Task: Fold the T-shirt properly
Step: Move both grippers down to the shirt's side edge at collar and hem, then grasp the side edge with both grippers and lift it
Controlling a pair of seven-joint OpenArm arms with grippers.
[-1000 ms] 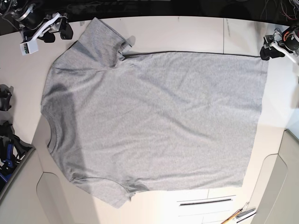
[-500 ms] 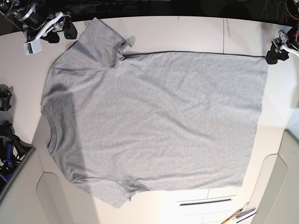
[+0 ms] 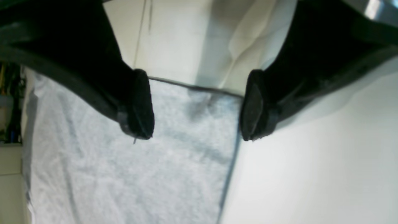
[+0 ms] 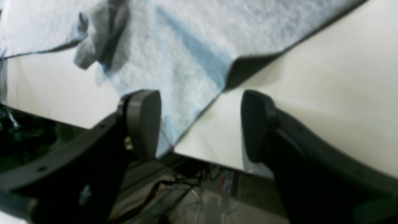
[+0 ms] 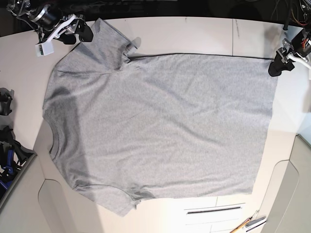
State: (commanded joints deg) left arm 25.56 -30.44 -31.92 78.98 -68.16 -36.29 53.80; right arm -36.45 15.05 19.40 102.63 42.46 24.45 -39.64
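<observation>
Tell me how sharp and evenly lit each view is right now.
Base view: sharp, with a broad shadow over the collar end of the T-shirt. Left wrist view: soft, the bare table glaring white. Right wrist view: blurred, fabric tinted blue.

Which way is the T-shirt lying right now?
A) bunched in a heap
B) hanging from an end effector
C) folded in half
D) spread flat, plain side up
D: the T-shirt lies spread flat across the table, with no lettering showing.
</observation>
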